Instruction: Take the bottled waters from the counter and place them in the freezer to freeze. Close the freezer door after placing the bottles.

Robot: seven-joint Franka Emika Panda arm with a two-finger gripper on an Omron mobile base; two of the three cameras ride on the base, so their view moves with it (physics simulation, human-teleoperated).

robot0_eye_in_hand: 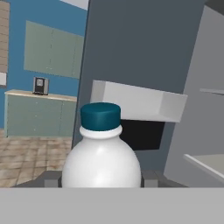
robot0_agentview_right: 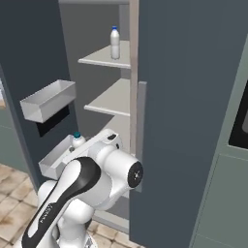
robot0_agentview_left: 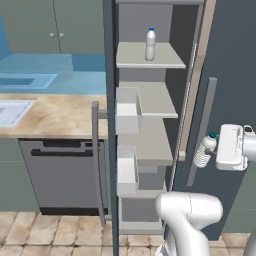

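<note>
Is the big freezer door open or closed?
Open. The freezer door is swung wide, so you can see its white bins, the shelves and a bottle standing on the top one.

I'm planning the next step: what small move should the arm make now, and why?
Probably carry the held bottle left, into the open freezer toward a bare shelf. The tool is shut on it outside the compartment, in front of the shut right-hand door, while the other bottle already stands on the upper shelf.
</note>
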